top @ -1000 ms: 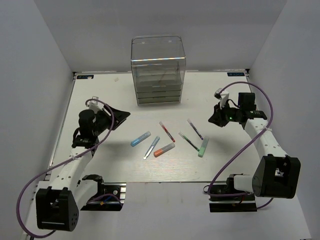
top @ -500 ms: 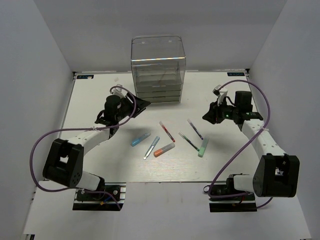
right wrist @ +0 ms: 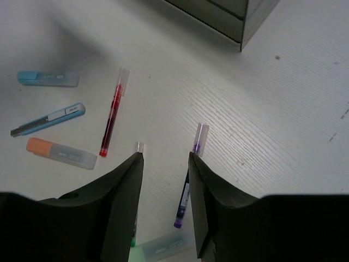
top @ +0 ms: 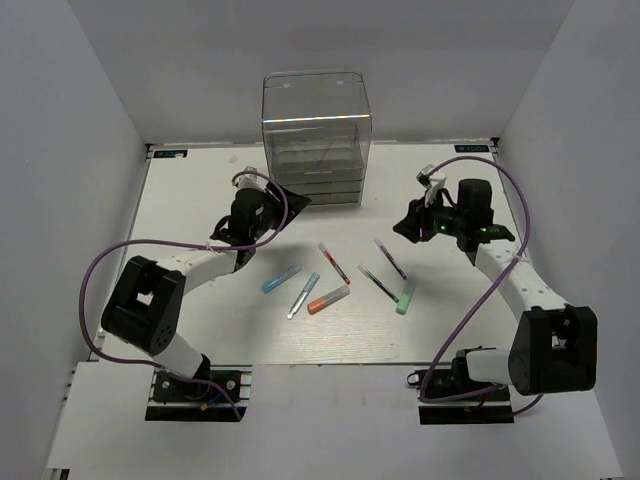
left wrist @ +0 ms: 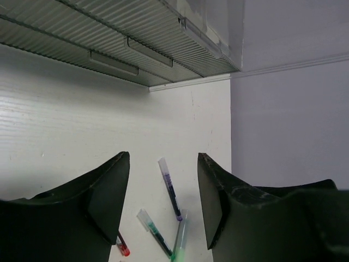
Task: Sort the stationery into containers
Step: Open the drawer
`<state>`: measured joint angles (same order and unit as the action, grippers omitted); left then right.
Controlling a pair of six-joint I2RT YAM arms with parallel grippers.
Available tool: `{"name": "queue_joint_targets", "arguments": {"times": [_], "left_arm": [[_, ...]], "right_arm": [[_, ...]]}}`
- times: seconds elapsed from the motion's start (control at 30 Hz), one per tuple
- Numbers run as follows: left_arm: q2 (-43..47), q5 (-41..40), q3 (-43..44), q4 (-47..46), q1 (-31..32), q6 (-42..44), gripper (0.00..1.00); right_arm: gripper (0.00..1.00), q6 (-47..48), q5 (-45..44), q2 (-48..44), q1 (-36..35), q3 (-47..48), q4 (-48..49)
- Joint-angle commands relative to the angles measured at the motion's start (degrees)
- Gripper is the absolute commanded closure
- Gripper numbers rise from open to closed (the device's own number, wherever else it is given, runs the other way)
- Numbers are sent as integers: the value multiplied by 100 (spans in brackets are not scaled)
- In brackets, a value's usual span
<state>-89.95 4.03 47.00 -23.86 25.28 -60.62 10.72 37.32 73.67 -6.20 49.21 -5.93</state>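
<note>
Bench [top: 250, 335] white and flat, walled left, far and right; clear drawer unit [top: 316, 140] at far edge, centre. Mid-bench, pens and markers [top: 334, 263] scattered, open room near and left. Spread and empty: left jaws by unit's near-left corner, right jaws right of pens.

Pens [top: 334, 263] scattered on table [top: 200, 190] before drawer unit [top: 317, 150]
</note>
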Motion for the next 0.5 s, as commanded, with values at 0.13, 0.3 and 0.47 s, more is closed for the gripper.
{"name": "queue_joint_targets", "arguments": {"times": [0.13, 0.3, 0.47], "left_arm": [[925, -131, -67, 1565, 162, 964, 33], [1392, -332, -865, 774, 162, 405, 31], [1078, -886, -1413, -1329, 162, -309, 34]], "right_arm": [[53, 710, -1059, 139, -1066, 221, 697], [52, 1011, -1745, 156, -1515, 1, 971], [54, 1020, -2184, 69, -1683, -218, 1059]]}}
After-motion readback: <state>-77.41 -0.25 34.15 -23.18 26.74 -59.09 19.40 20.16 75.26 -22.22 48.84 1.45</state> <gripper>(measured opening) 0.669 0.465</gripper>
